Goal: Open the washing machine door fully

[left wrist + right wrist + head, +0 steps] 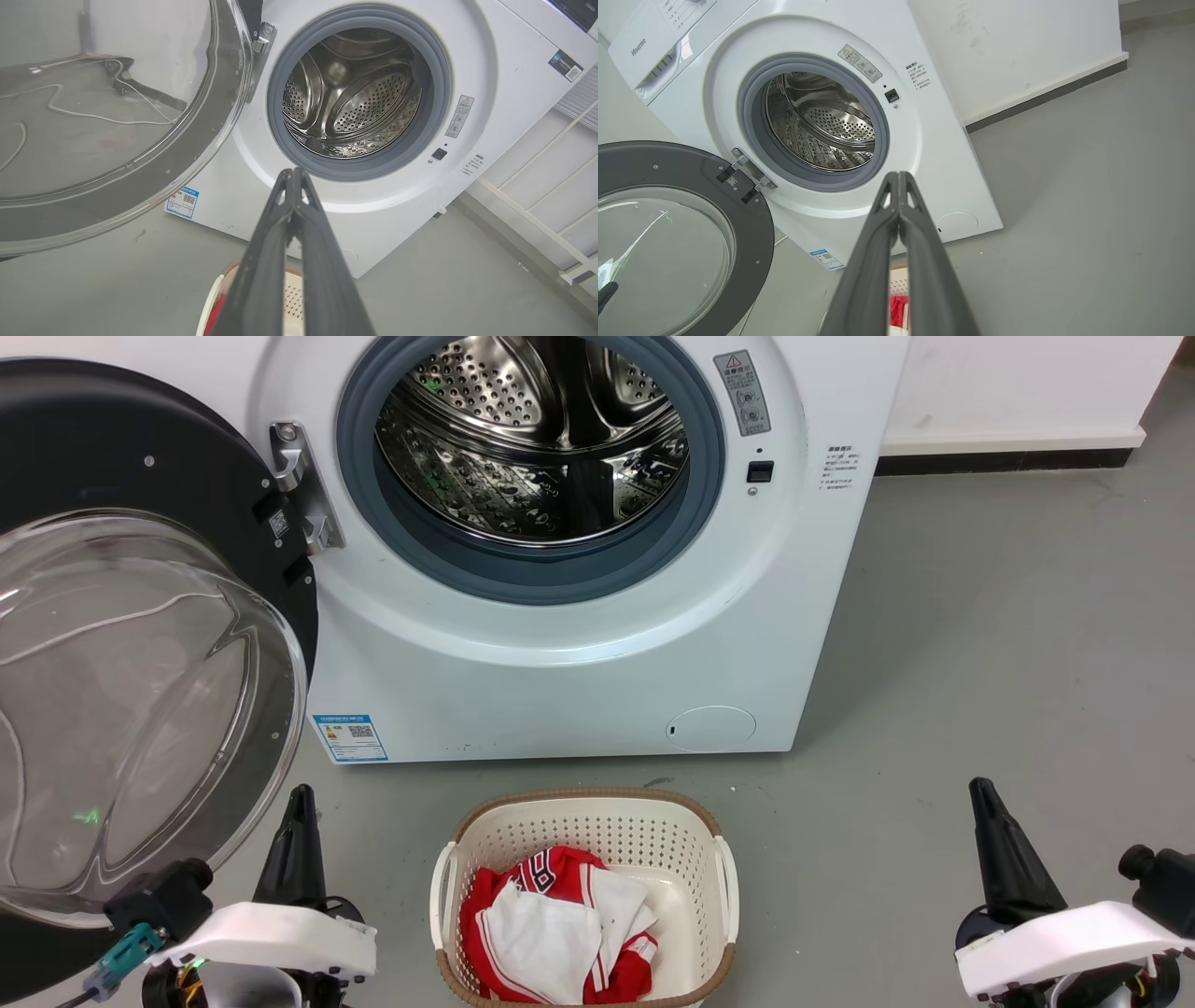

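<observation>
The door [140, 691] stands swung wide to the left of the machine [560, 663], hanging on its hinge beside the drum [537, 439]. In front of the machine, the left gripper [301, 803] sits near the door's lower rim and the right gripper [982, 793] sits off the machine's right side. Both have fingers clenched together on nothing. A basket [583, 800] stands before the machine.

Black glass-bowled washing machine door [140, 644], swung wide open

Your head view looks down, close to the washing machine [579, 653] front and basket [579, 831]; your left wrist view looks up from low left; your right from low right, farther back; all share the drum [537, 439] and washing machine door [140, 663].
</observation>
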Tool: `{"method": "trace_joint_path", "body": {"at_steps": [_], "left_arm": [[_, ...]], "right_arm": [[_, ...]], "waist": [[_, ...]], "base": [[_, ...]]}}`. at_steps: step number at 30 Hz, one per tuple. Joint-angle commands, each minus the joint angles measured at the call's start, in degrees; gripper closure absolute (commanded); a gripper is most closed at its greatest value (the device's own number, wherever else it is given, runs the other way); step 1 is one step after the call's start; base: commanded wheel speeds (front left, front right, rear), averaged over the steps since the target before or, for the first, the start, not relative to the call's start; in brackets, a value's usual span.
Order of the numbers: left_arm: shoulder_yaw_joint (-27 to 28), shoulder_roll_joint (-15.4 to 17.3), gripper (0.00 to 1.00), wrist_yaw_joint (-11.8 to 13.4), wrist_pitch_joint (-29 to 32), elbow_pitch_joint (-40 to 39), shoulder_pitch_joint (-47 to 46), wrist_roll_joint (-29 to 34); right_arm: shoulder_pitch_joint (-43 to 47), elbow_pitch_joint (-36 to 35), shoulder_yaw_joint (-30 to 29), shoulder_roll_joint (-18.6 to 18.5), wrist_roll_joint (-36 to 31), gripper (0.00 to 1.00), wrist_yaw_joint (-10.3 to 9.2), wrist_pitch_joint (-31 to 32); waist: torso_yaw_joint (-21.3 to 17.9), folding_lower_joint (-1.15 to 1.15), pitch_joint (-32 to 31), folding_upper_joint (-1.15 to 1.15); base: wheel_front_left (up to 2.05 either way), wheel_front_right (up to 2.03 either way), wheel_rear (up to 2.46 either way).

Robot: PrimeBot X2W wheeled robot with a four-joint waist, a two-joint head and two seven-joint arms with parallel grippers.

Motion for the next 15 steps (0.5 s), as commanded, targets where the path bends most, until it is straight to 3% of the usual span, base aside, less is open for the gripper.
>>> {"method": "trace_joint_path", "body": {"at_steps": [1,15], "left_arm": [[0.50,-0.05,1.00,-0.51,0.51,-0.53,-1.62,-2.42],[1.61,-0.77,1.00,-1.78,3.90,0.83,-2.34,-15.76]], "right_arm": [[-1.76,-0.18,-0.03,-0.57,2.82,1.00,-0.01,0.20],[-3.38,2.73,-0.36,-0.97,17.05,1.00,-0.01,1.55]], "waist": [[0.03,0.00,0.01,0.00],[0.35,0.00,0.09,0.00]], "base": [[0.00,0.00,0.00],[0.00,0.00,0.00]]}}
